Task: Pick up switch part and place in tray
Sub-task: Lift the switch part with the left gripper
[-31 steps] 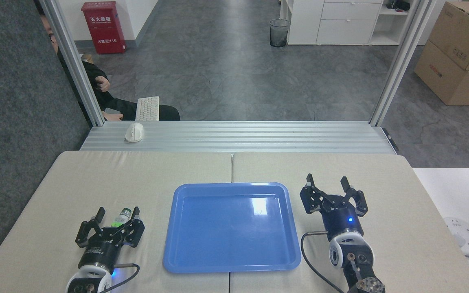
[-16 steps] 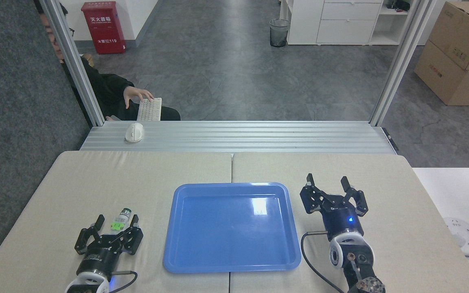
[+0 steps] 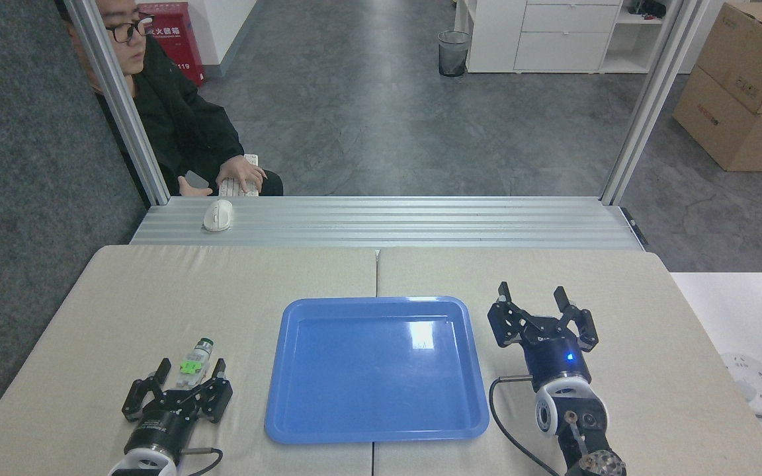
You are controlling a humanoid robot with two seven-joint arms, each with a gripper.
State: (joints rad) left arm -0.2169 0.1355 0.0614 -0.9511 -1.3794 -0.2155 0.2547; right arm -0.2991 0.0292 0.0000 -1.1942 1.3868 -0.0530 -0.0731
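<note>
The beige worktop [image 3: 123, 297] has plenty of bare surface on either side of the blue tray [image 3: 275, 403], which sits near the front edge, straddling the seam between the two pads. Nothing lies in the tray; only a window glare shows on its glossy floor. The switch part [image 3: 194, 357] lies on the worktop left of the tray, clear of its rim, silver end pointing away. The left hand [image 3: 192, 366] sits just on the near side of it, fingers spread apart, with the near end of the part between the fingertips; whether they touch it I cannot tell. The right hand [image 3: 532, 293] hovers close beside the tray's right rim, fingers wide apart and holding nothing. Beyond the far edge runs a ribbed metal ledge [image 3: 421, 221] with a white mouse [image 3: 217, 215].
</note>
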